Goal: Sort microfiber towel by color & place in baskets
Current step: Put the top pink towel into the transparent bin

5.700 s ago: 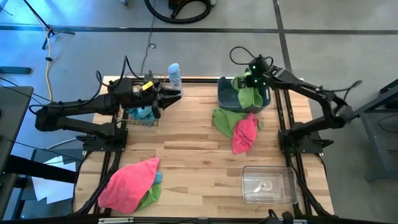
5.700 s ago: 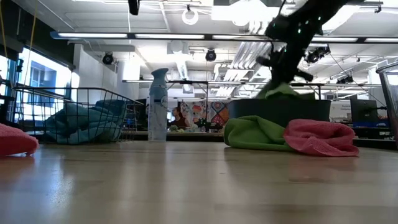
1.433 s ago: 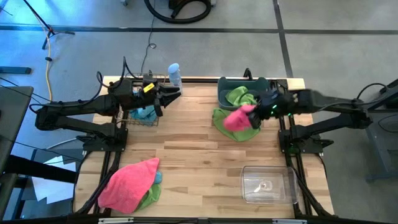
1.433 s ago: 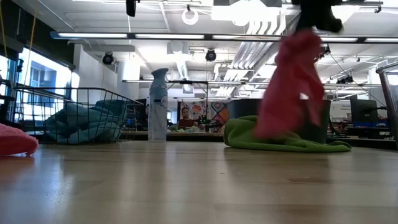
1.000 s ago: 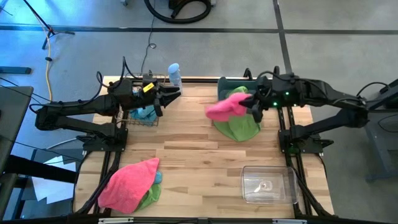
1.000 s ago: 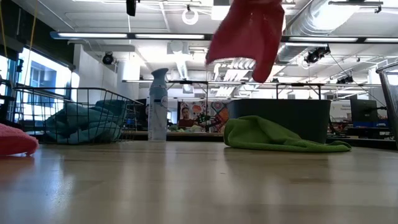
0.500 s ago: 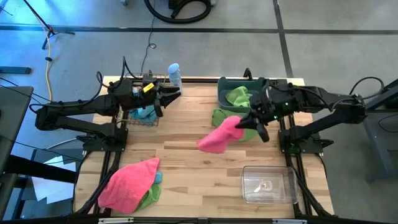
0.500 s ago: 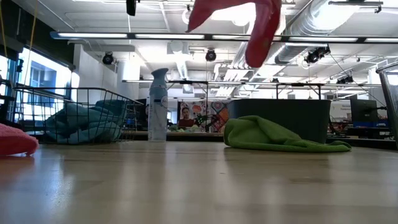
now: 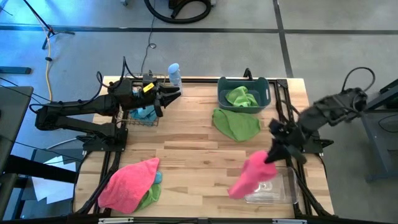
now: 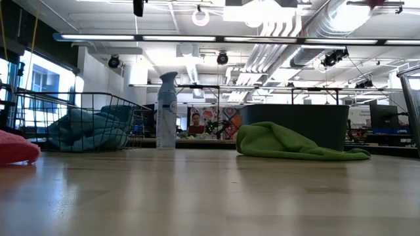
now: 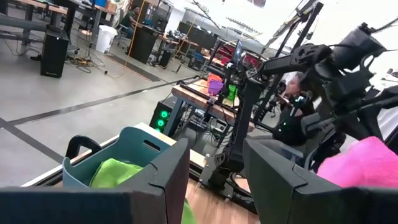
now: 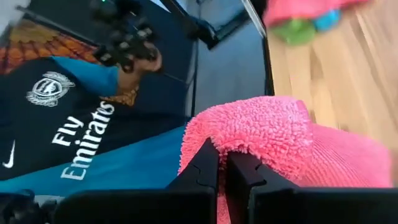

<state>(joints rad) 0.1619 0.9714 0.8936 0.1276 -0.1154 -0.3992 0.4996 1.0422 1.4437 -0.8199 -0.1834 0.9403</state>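
Observation:
My right gripper [image 9: 272,155] is shut on a pink microfiber towel [image 9: 250,175], which hangs over the clear bin [image 9: 283,190] at the near right. A lime green towel [image 9: 236,124] lies flat on the table in front of the slate-blue tub [image 9: 265,91], and another green towel [image 9: 240,96] is inside the tub. My left gripper [image 9: 171,96] stands open and level beside the black wire basket [image 9: 139,116], which holds a light blue towel [image 9: 144,114]. Pink [image 9: 126,182], green [image 9: 150,198] and blue [image 9: 159,177] towels are heaped at the near left. My right gripper pinches a bunched fold of the pink towel [image 12: 244,138] between its two fingers. The fingers come from the table's right side, slanting down. The towel trails from them toward the table's left, lifted clear of the table, above the clear bin's left part.
A pale blue spray bottle [image 9: 175,73] stands at the far edge next to the wire basket. Bare wood [image 9: 193,146] lies between the heap at the near left and the clear bin. A person in a dark and blue shirt [image 12: 74,143] is beyond the table.
My right gripper has swung from over the green towel by the tub toward the table's near right, tipping downward, and carried the pink towel with it. The towel, which lay on the green towel by the tub, has been lifted and now hangs over the clear bin.

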